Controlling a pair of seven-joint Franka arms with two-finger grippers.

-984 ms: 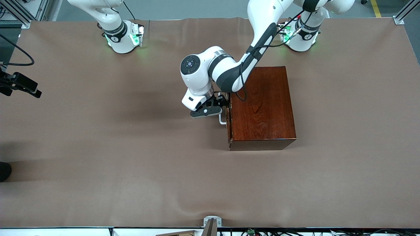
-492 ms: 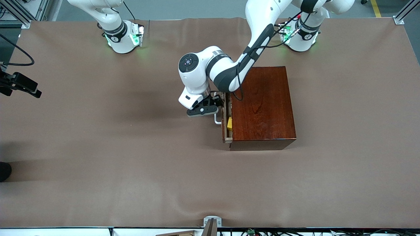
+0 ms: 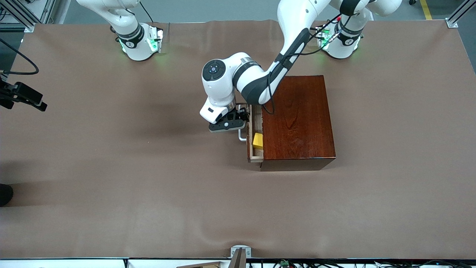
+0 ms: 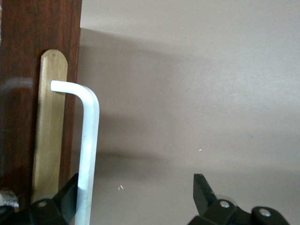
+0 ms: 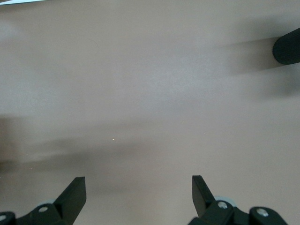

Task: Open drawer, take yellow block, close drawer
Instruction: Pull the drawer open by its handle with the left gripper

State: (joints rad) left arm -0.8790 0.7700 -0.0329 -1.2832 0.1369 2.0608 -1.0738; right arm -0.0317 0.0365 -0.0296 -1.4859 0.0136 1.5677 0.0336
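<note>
Down on the brown surface [image 3: 148, 186] nearest the front camera, there's just bare cloth. Moving up, we reach the dark reddish-brown wooden box [image 3: 299, 119], sitting toward the left arm's end of the surface. The drawer [image 3: 255, 153] is slid partly out of the box's face, toward the right arm's end, its pale wood tray showing as a narrow strip. And there's the yellow block [image 3: 257, 140], lying in the drawer's exposed part, toward the end of the tray nearest the front camera, just beside the box's edge. The white handle [image 3: 241, 136] juts out from the drawer front. The left gripper [image 3: 238, 121] is right at that handle; in the left wrist view its fingers [image 4: 204, 190] are spread wide, with the white bar [image 4: 86, 154] running along the inside of one finger, touching it or just beside it, and the other finger well apart from it over the bare cloth. Farther up, the right arm waits near its base, and the right gripper [image 5: 138, 194] hangs over the plain surface with its fingers [image 5: 75, 194] spread wide, holding nothing.
</note>
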